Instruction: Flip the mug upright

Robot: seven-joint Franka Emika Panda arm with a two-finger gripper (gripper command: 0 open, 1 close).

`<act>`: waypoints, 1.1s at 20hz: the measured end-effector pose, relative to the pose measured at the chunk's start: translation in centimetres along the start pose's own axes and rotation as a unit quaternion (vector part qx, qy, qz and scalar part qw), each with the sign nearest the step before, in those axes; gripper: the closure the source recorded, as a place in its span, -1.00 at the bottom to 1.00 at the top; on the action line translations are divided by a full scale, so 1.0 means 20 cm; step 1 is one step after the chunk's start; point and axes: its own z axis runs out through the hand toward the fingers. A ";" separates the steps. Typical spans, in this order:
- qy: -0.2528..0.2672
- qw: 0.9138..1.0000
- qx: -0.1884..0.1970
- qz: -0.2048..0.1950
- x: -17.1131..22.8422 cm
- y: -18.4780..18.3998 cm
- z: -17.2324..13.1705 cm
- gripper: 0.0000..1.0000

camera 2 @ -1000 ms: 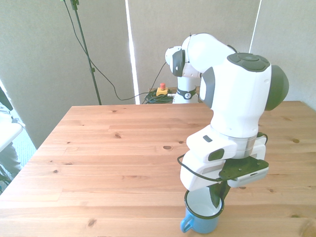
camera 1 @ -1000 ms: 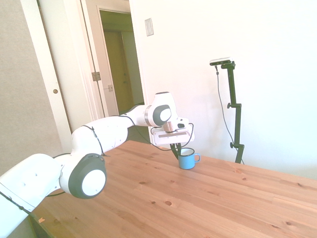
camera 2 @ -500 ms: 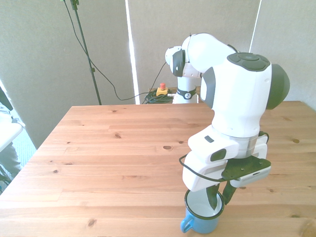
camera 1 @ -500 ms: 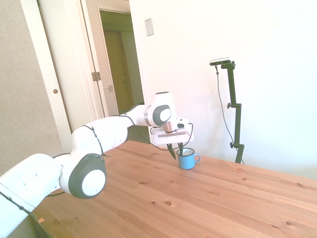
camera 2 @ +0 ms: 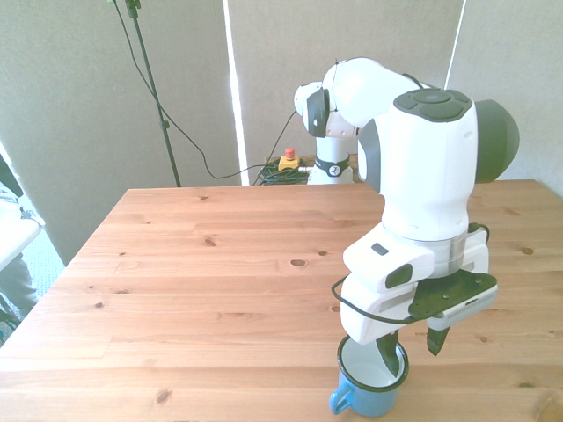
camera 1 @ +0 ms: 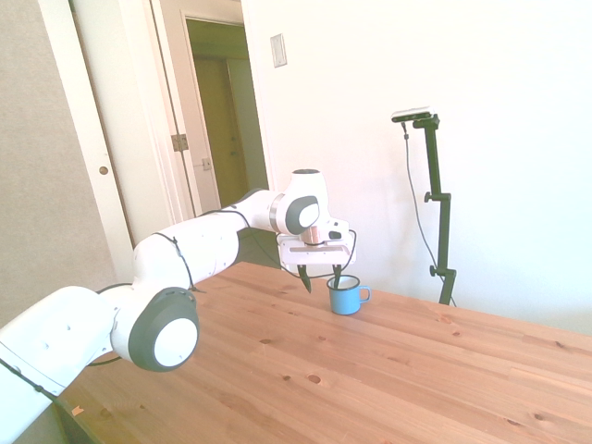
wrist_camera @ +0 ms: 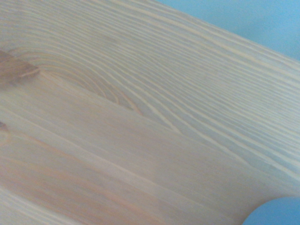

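Note:
The light-blue mug [camera 1: 346, 298] stands upright on the wooden table [camera 1: 388, 370], its white inside facing up and its loop handle [camera 2: 339, 404] toward the front view's left. My gripper [camera 2: 410, 349] hangs just over it and is open. One dark finger [camera 2: 387, 356] dips inside the mug's [camera 2: 369, 391] rim, while the other finger [camera 2: 434, 341] is outside it on the front view's right. In the side view the gripper [camera 1: 322, 279] sits at the mug's rim. The wrist view shows blurred wood grain and a blue patch of the mug [wrist_camera: 253, 18].
The mug stands very near the table's edge [camera 2: 220, 406] at the bottom of the front view. A red button box [camera 2: 288, 162] lies beyond the table's far edge by the robot's base. An open doorway [camera 1: 217, 111] shows behind the arm in the side view.
The fingers have spread apart from the mug's rim and the hand has moved slightly sideways. The mug stays upright but has shifted slightly to the front view's right.

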 end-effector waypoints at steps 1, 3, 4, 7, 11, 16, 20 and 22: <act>0.000 1.000 0.000 0.000 0.00 0.00 0.00 -1.00; 0.001 1.000 0.000 0.000 0.00 0.00 -0.01 -1.00; 0.003 1.000 0.001 0.000 0.00 0.00 -0.02 -1.00; 0.005 1.000 0.003 -0.002 0.00 0.00 -0.10 -1.00; 0.009 1.000 0.008 -0.005 -0.01 -0.01 -0.21 -1.00; 0.017 0.999 0.023 -0.015 -0.02 -0.04 -0.34 -1.00; 0.004 0.995 0.085 -0.059 -0.10 -0.11 -0.64 -1.00; -0.014 0.989 0.116 -0.090 -0.17 -0.14 -0.80 -1.00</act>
